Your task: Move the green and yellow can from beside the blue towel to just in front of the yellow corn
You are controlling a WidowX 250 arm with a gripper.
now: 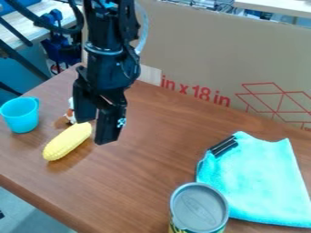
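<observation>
Overall, a brown wooden bench [152, 182] fronts printed cardboard [200, 50] and bears yellow corn [68, 141] beside the spread-open claw [96, 132], a half-hidden object [71, 112] too obscured to identify, and a can [199, 208] cropped below.

The gripper [96, 132], fingers apart, hangs by the far end of a yellow corn cob [67, 142]. A blue cup [22, 119] stands at left. At right, a turquoise cloth [260, 175] lies beyond a can [198, 208]; cardboard [200, 50] stands along the table's [142, 173] far side.
</observation>
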